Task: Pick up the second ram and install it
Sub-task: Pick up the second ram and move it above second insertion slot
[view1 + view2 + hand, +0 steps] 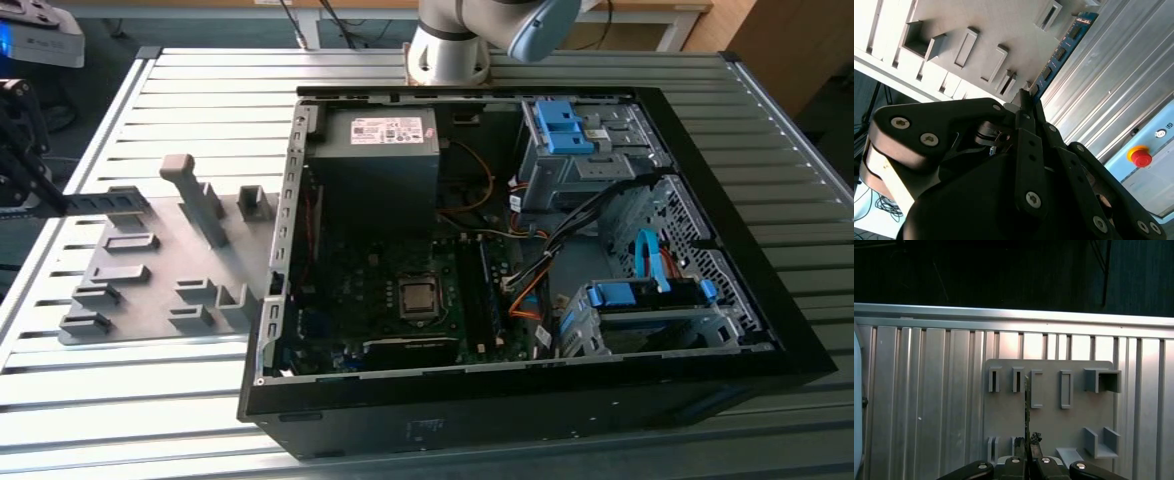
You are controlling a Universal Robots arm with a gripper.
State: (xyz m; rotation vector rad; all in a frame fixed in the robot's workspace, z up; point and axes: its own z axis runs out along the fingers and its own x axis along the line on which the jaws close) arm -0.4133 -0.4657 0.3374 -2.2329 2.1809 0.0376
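The hand clamps the middle of the ram; it looks light, stiff, fragile, best gripped by its edges.

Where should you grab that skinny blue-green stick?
Probably near the middle, pinching the two flat faces, coming in across its length. The second ram is long, thin and flat, and the tool is shut on it that way.

Long, thin, flat stick, the second ram: dark blue-green board carrying a row of black chips, paler blue at one end. Pinched near the middle between the hand's fingertips, jutting out to both sides of them; edge-on in the first wrist view.
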